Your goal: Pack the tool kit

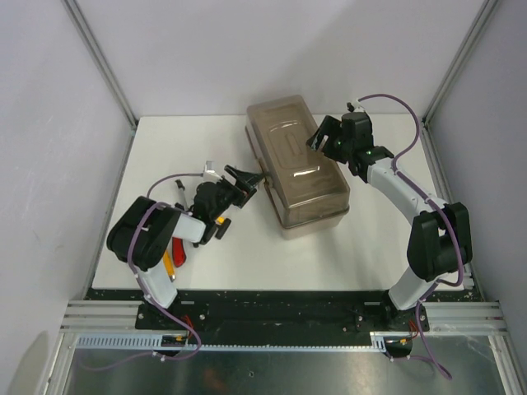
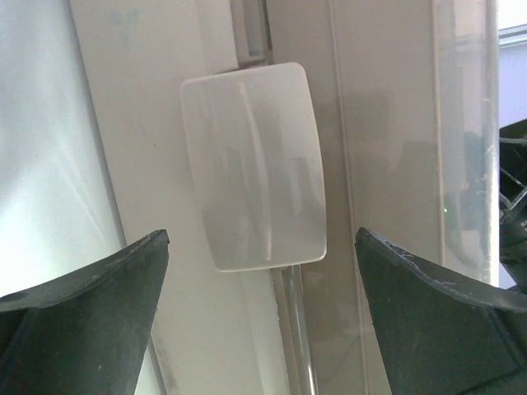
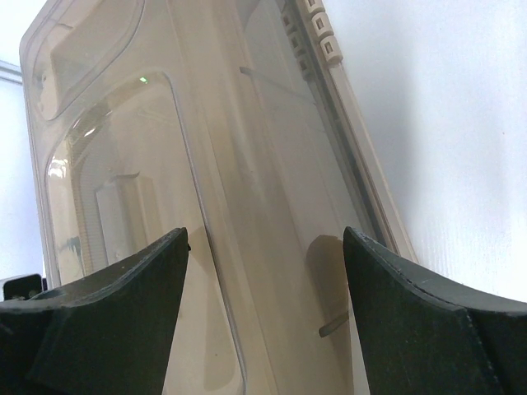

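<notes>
The beige toolbox (image 1: 300, 177) sits mid-table with its translucent lid (image 1: 292, 152) down. The left gripper (image 2: 262, 239) is spread empty around the side latch (image 2: 255, 164), and the right gripper (image 1: 323, 136) hovers parted and empty over the lid. Red- and yellow-handled hand tools (image 1: 173, 257) lie outside by the left arm, so packing appears unfinished.

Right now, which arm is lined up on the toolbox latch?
The left arm: its open jaws frame the pale latch; the right arm is over the translucent lid.
</notes>
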